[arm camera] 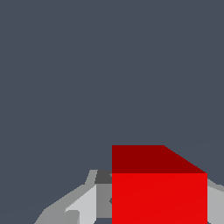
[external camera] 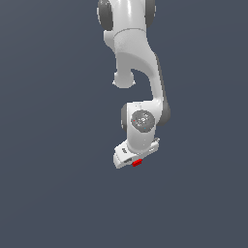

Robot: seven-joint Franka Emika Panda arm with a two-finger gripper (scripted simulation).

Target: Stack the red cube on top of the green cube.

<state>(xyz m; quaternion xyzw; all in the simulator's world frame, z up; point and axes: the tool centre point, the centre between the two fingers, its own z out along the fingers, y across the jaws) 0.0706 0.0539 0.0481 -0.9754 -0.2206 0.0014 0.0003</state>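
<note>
We see the claw [external camera: 136, 162] clenched on the red cube [external camera: 137, 162], which sits between its fingers [arm camera: 87, 205] beneath the arm [external camera: 140, 82]. The carrying step appears in hand; the green cube is out of view, so next we must locate it and align above.
</note>
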